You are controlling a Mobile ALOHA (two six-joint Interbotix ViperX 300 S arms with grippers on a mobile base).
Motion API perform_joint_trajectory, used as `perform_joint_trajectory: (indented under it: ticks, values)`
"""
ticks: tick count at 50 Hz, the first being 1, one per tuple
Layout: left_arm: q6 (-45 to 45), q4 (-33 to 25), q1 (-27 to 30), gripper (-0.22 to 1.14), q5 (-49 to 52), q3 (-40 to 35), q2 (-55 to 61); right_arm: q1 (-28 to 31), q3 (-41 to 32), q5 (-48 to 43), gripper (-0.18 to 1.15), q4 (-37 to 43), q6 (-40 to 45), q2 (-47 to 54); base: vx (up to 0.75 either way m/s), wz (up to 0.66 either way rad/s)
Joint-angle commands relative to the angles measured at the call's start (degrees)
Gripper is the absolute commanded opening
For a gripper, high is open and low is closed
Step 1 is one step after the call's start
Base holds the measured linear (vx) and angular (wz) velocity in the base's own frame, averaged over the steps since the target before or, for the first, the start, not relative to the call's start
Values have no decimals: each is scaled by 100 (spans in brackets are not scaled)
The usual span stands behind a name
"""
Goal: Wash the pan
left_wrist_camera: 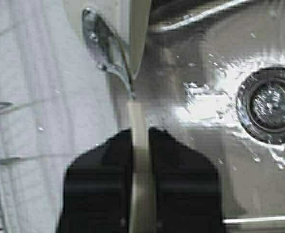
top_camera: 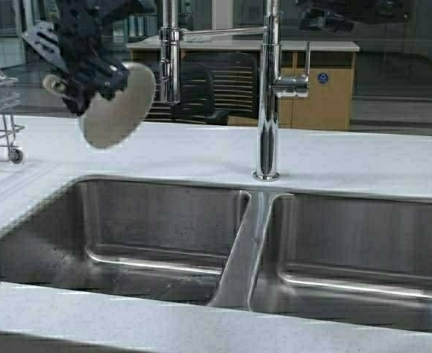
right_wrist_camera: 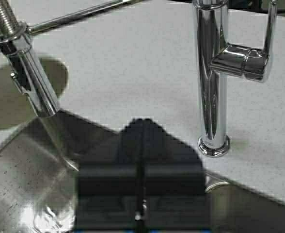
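Pan [top_camera: 117, 105] hangs tilted in our left tool [left_wrist_camera: 141, 145], clamped by its handle above the table left of the faucet [top_camera: 267, 95]; our right tool [right_wrist_camera: 140, 145] is closed, empty.

The left end effector [top_camera: 91, 70] is matte black and blocky, its arm running off toward 11 o'clock. Both wrist views show broad, flat black fingers [left_wrist_camera: 179, 179]; the right end effector [right_wrist_camera: 140, 170] looks alike.
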Motion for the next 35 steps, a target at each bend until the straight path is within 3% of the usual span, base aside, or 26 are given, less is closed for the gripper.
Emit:
perform_joint_trajectory:
  ticks: [1, 19, 35]
  values:
    - [264, 88, 554, 3, 141, -220, -817, 0, -167, -97, 7, 9, -9, -70, 0, 0]
    - [668, -35, 1978, 3, 220, 44, -1784, 0, -334, -149, 7, 0, -9, -44, 0, 0]
    - [1222, -79, 3217, 3, 0, 193, -1714, 0, -334, -308, 7, 0, 0, -26, 0, 0]
